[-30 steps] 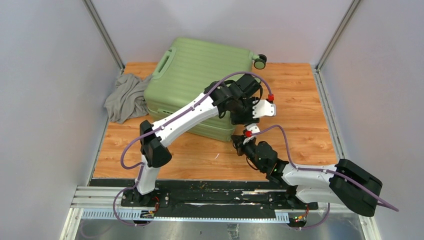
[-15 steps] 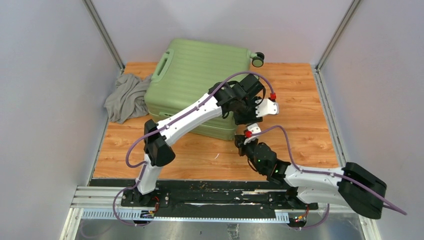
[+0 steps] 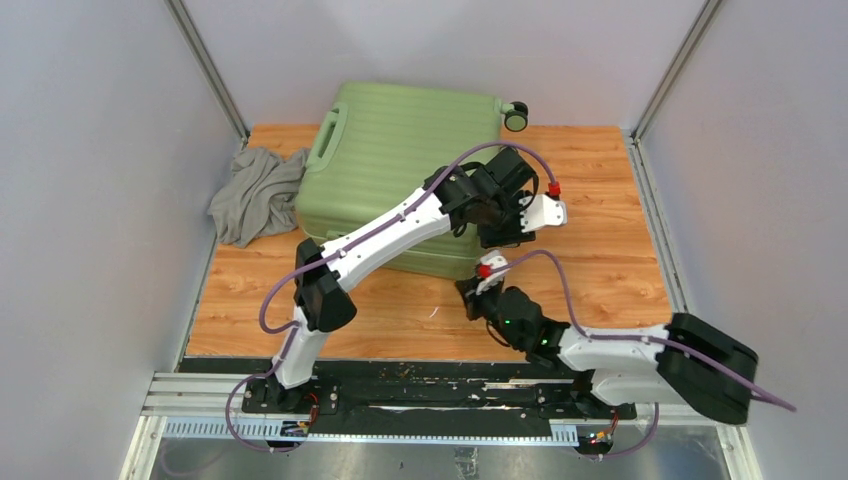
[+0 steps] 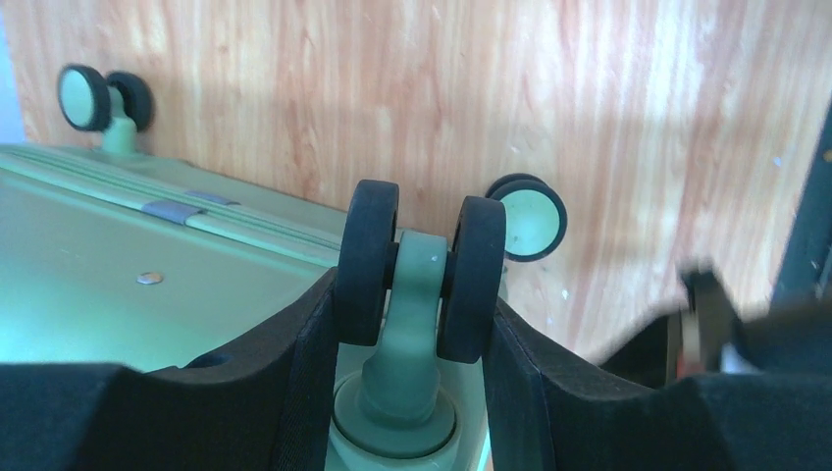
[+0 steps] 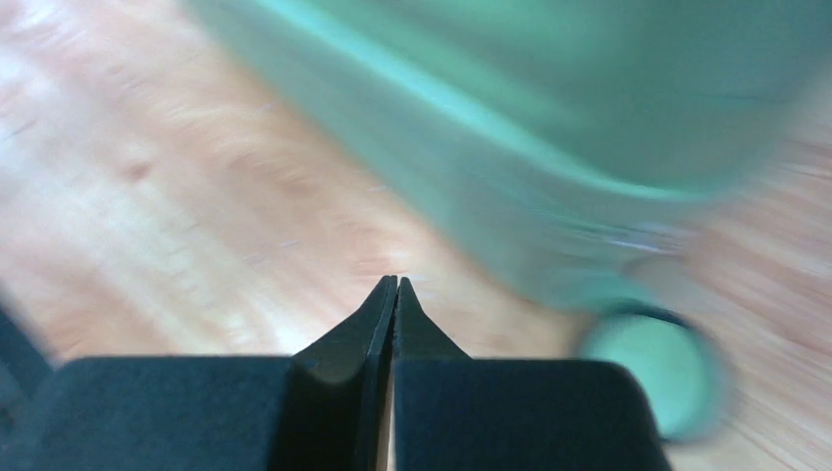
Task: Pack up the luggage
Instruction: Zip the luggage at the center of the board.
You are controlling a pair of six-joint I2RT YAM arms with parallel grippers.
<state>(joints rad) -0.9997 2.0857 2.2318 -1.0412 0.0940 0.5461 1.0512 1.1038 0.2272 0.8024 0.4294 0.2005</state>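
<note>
— Wood-grain table [image 3: 620,260]: the luggage [image 3: 400,140], a ribbed light-green hard shell, is laid flat at the far side.
— 1 black twin wheel [image 4: 422,260] is clamped by the left end effector [image 4: 414,309]; the right end effector [image 5: 394,287] is clenched empty.

Left arm [image 3: 380,235] stretched far forward, right arm [image 3: 610,350] low and bent inward.
The left gripper [image 4: 412,304] points down, its fingers [image 4: 294,383] clamped on a wheel [image 4: 471,280] of the luggage [image 3: 400,140]; the right gripper [image 5: 394,294] has its fingers pressed together.
</note>
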